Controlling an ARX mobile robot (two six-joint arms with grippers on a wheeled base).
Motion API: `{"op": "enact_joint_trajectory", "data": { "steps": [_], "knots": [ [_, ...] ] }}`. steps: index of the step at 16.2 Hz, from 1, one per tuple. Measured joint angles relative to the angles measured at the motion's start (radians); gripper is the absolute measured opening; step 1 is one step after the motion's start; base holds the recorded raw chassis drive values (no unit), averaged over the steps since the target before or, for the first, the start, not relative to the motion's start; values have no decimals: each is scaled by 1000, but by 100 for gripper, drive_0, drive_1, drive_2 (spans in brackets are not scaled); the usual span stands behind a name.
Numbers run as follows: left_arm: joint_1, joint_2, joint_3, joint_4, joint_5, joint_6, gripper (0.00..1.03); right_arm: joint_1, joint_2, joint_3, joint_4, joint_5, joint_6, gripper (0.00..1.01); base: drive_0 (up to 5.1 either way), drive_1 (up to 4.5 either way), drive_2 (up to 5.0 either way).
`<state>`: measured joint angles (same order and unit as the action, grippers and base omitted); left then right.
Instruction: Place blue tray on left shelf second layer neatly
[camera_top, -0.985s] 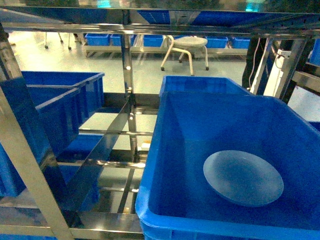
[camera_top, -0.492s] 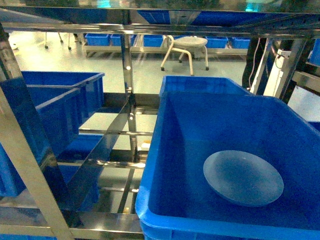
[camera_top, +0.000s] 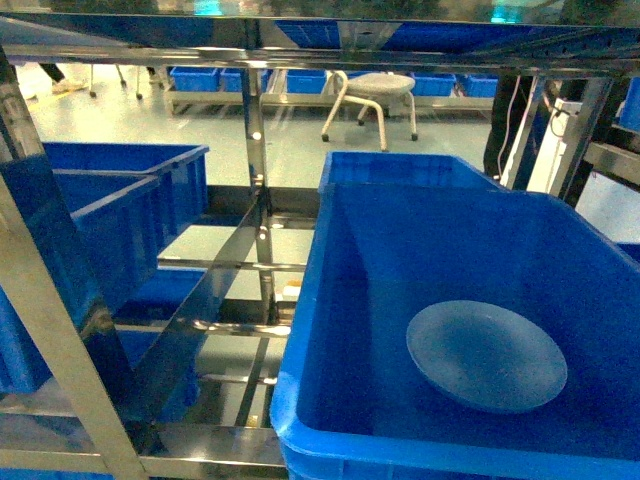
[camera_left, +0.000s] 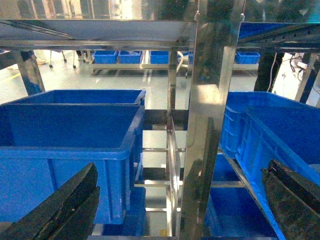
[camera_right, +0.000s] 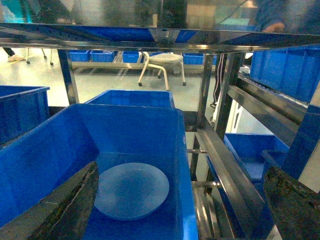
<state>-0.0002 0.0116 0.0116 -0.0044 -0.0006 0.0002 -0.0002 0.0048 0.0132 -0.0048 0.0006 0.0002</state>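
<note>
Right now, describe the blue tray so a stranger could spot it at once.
Find the steel rack, then the big dark-blue crate on its right side. The blue tray lies flat on the crate's floor: pale, shallow and oval, unlike the deep crates around.

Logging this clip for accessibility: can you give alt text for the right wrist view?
A pale blue tray lies flat on the floor of a deep blue crate on a steel rack. The right hand's two dark fingers frame the bottom corners, wide apart and holding nothing.
</note>
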Motion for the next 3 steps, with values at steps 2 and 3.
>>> {"op": "enact_joint_trajectory", "data": {
  "steps": [2, 3],
  "knots": [
    [0, 0, 0, 0, 0, 0, 98, 0, 0, 0, 0, 0, 0, 98, 0, 0, 0],
    [0, 0, 0, 0, 0, 0, 98, 0, 0, 0, 0, 0, 0, 98, 0, 0, 0]
  ]
}}
